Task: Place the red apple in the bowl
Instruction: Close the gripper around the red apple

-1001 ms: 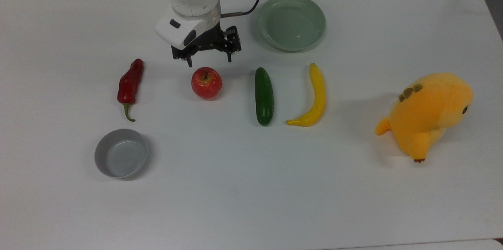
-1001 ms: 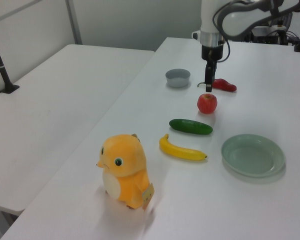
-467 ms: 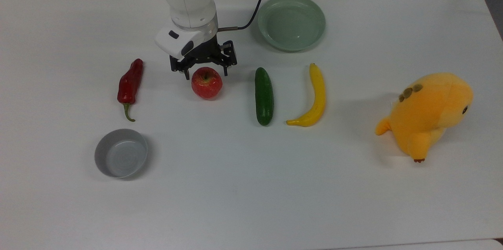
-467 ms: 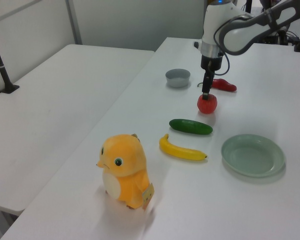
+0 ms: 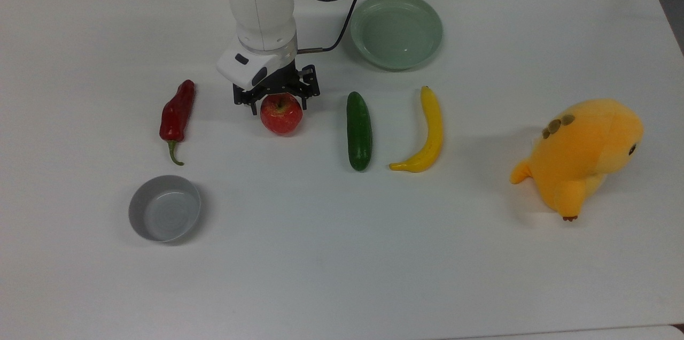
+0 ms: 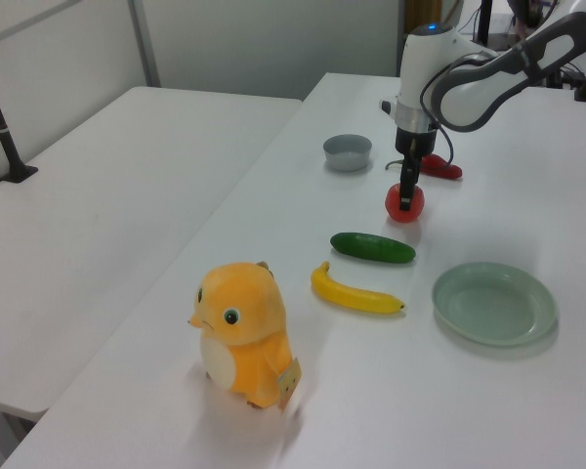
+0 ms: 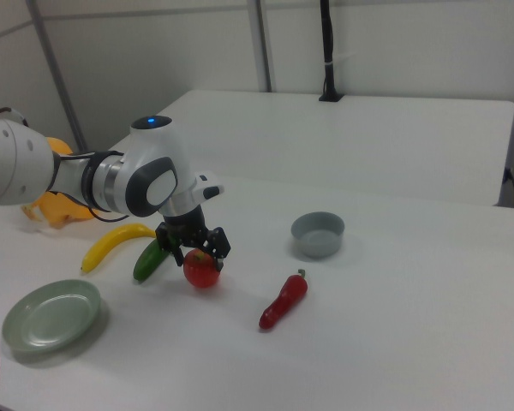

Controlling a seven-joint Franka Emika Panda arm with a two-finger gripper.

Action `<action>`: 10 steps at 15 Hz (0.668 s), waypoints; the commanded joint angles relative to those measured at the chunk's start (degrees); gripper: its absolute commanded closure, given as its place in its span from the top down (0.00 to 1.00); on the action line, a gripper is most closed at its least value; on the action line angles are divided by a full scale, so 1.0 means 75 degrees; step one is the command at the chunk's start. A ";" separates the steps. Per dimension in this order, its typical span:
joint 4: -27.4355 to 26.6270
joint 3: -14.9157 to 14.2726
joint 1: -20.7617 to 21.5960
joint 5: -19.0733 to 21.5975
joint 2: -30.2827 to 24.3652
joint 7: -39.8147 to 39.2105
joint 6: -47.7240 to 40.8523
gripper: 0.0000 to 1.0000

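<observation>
A: Where is the pincer (image 5: 277, 104) now?

B: Just above centre-left in the top view, low over the red apple (image 5: 281, 114). Its two fingers are spread, one on each side of the apple's upper half, and I judge they are not pressing on it yet. A second ago it hung clear behind the fruit; since then it has come down and forward until the fingers straddle it.

A: And the apple itself?

B: It rests on the white bench (image 5: 342, 254) in the same spot as a second ago. In the left view the fingers drop straight onto the apple's top (image 6: 404, 201); in the right view the pincer (image 7: 194, 250) sits right over the apple (image 7: 202, 269).

A: So the descent looks about done?

B: I'd say so. The likely next need is to close on the apple, then lift.

A: What lies around it?

B: In the top view, the chili pepper (image 5: 176, 115) is to the left of the apple and the cucumber (image 5: 359, 130) to the right, both apart from it. Further right lie the banana (image 5: 427, 134) and the orange plush toy (image 5: 582, 155).

A: The target?

B: The bowl (image 5: 164, 208) stands empty in the lower left of the top view, well apart from the apple, past the pepper. The pale-green dish (image 5: 396, 30) at upper centre is not the goal.
</observation>
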 commanded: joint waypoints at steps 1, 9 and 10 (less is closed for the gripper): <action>-0.0123 -0.0068 0.0055 -0.0143 0.0071 -0.0004 0.0397 1.00; -0.0100 -0.0056 0.0055 -0.0143 0.0130 -0.0004 0.0397 0.37; -0.0100 -0.0056 0.0055 -0.0143 0.0130 -0.0004 0.0386 0.33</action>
